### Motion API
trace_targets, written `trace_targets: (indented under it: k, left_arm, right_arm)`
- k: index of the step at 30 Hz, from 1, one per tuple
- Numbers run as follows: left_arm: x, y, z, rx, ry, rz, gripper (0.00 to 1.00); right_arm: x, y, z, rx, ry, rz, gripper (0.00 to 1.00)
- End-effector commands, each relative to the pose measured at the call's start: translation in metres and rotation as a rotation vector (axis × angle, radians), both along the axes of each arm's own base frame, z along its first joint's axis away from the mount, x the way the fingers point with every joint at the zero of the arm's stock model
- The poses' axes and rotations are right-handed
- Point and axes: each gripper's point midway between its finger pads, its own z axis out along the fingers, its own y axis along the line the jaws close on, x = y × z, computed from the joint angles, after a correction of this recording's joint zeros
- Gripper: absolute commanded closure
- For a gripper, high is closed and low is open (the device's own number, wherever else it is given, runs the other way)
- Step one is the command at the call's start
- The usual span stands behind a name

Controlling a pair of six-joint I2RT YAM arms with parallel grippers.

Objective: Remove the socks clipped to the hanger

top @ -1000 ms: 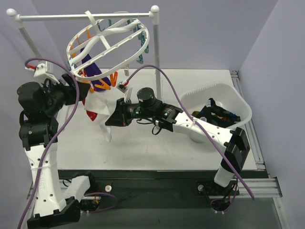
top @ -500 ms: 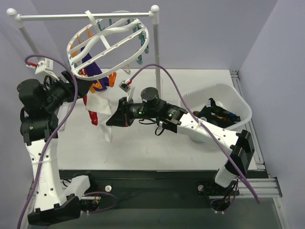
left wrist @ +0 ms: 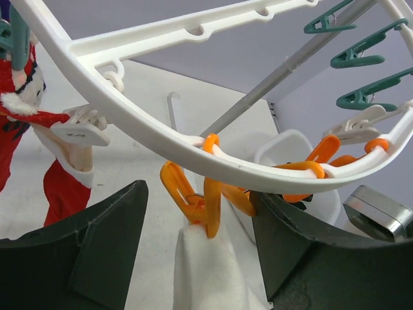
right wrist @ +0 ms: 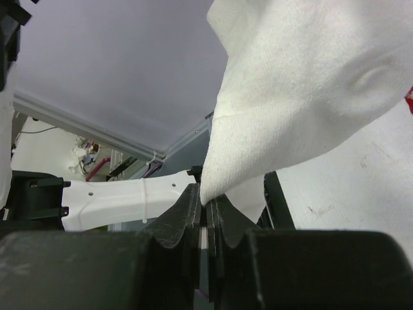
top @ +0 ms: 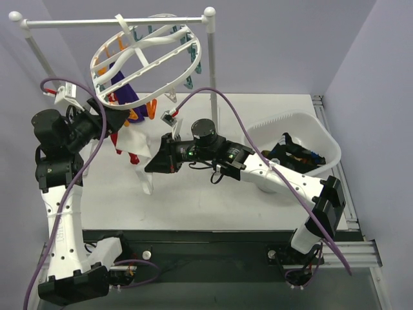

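Top external view: the hanger hangs tilted from the rail over the far left corner of the bench. A white sock, a red-and-white sock and a purple sock hang from it. Dark socks lie in the basin at the right edge.

Right gripper: my wrist view shows the jaws pressed together on a low fold of the white sock, with fabric pinched between them.

Left gripper: jaws apart, raised under the hanger's near rim. Its wrist view shows an orange clip biting the top of the white sock. The clip stands in the gap between the fingers and touches neither, as far as I can tell.

Step in hand, in my judgement: freeing the white sock. The next move calls for closing the left jaws on the clip's upper ends to spring it, while the right arm draws the sock down and away towards the basin. The hanger looks free to swing, so I would squeeze squarely and pull gently.
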Motion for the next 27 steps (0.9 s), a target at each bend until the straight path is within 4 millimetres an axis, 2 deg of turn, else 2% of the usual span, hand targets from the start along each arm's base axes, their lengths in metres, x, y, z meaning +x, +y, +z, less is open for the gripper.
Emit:
trace_targets:
  k: [1,6,9,13,15,16,20,27]
  left_arm:
    - [0.008,-0.005,0.010,-0.065,-0.073,-0.035,0.29]
    - [0.008,-0.005,0.021,-0.078,-0.127,-0.029,0.33]
    - [0.010,-0.005,0.021,-0.076,-0.130,-0.027,0.34]
    - [0.010,-0.002,0.026,-0.068,-0.160,-0.010,0.43]
    - [0.009,-0.002,0.029,-0.066,-0.173,-0.006,0.44]
    - [0.007,-0.002,0.031,-0.064,-0.179,-0.004,0.43]
    - [-0.002,-0.003,0.031,-0.054,-0.158,-0.001,0.26]
    - [-0.013,-0.004,0.032,-0.100,-0.143,0.018,0.26]
  right_arm:
    - [-0.013,-0.005,0.041,0.094,-0.048,0.038,1.00]
    - [-0.014,-0.005,0.043,0.106,-0.041,0.036,1.00]
    - [-0.017,-0.005,0.045,0.109,-0.044,0.041,1.00]
    - [-0.020,-0.004,0.048,0.116,-0.042,0.047,1.00]
    - [-0.021,-0.003,0.049,0.118,-0.044,0.050,1.00]
    - [-0.022,-0.003,0.050,0.120,-0.046,0.053,1.00]
    - [-0.025,-0.004,0.055,0.128,-0.050,0.055,1.00]
    - [-0.037,-0.005,0.065,0.158,-0.041,0.089,1.00]
